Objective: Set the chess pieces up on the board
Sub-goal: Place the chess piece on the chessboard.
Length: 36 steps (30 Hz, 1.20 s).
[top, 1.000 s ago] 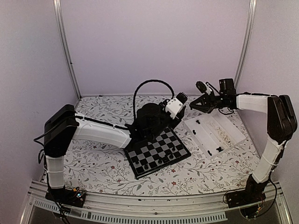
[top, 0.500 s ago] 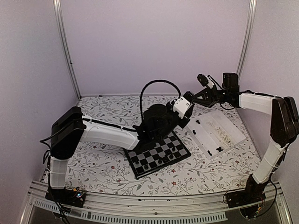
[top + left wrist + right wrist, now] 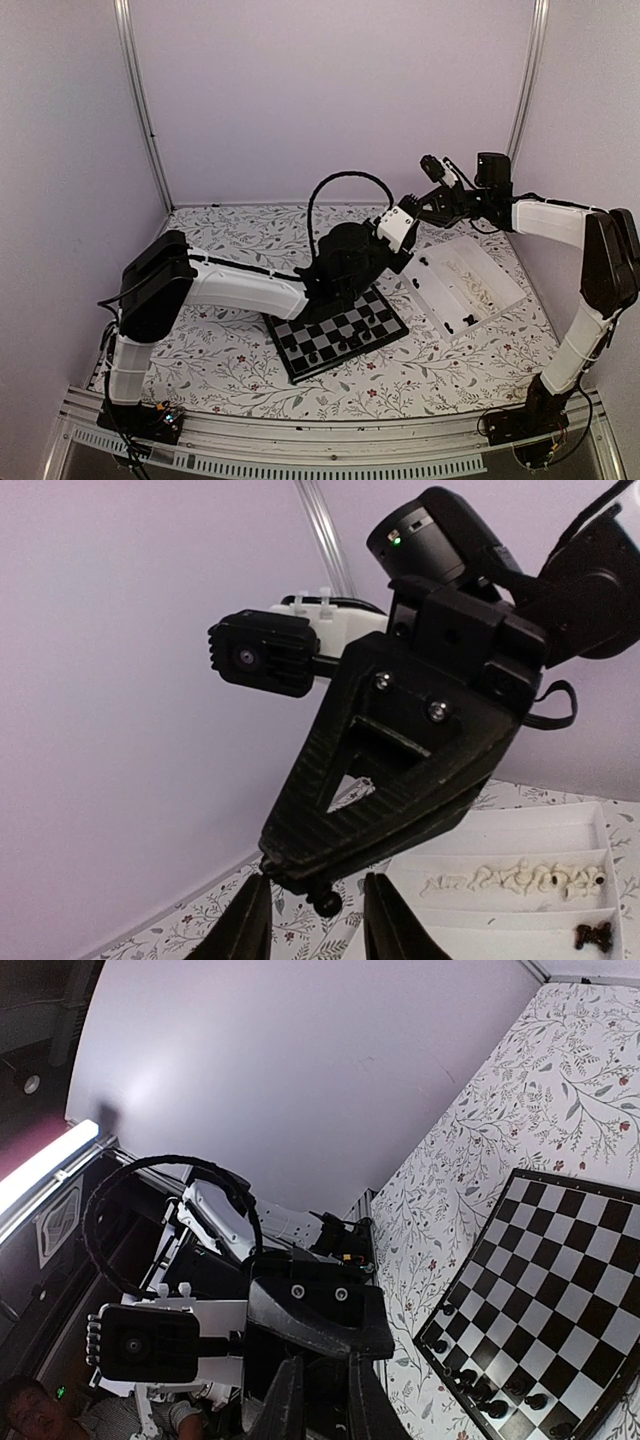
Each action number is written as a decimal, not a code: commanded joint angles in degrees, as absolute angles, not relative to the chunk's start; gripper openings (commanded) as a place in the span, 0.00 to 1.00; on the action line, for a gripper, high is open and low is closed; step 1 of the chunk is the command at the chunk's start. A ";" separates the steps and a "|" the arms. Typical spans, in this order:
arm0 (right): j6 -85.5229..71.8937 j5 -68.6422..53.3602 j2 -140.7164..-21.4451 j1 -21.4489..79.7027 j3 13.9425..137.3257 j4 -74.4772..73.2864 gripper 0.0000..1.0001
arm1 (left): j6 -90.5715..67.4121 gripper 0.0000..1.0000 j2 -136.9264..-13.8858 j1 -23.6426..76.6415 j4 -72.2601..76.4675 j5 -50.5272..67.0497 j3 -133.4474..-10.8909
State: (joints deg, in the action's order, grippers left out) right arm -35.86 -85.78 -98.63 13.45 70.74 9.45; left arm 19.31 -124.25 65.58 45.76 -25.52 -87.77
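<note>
My two grippers meet in the air between the board [image 3: 300,342] and the white tray [image 3: 490,275]. My right gripper [image 3: 412,206] is shut on a small black chess piece [image 3: 329,901] held at its tip [image 3: 318,884]. My left gripper [image 3: 318,925] is open, its fingers on either side of that piece without touching it; it shows in the top view [image 3: 405,214]. Several black pieces [image 3: 345,345] stand on the board's near rows, also seen in the right wrist view [image 3: 500,1400]. My right gripper's fingers [image 3: 285,1405] stand close together.
The tray holds cream-white pieces [image 3: 515,882] in one compartment and black pieces [image 3: 595,938] in another. The left arm's black cable [image 3: 335,185] loops above the board. The floral tablecloth [image 3: 220,350] surrounds the board. Frame posts stand at the back corners.
My left arm has risen and reached right to the right gripper. The right gripper has moved up to meet it, and its piece now sits between my left fingers.
</note>
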 commanded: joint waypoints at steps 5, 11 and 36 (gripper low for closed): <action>-36.91 -86.39 -97.12 14.60 69.56 11.59 0.10 | 18.63 0.24 -126.35 66.01 45.30 -28.68 -91.06; -37.18 -86.40 -96.95 14.76 69.17 12.12 0.12 | 18.34 0.10 -125.71 65.59 45.01 -30.52 -90.88; 16.14 -52.10 -94.47 4.02 73.30 -24.32 0.53 | -13.13 0.00 -110.63 48.45 -61.82 11.47 -107.36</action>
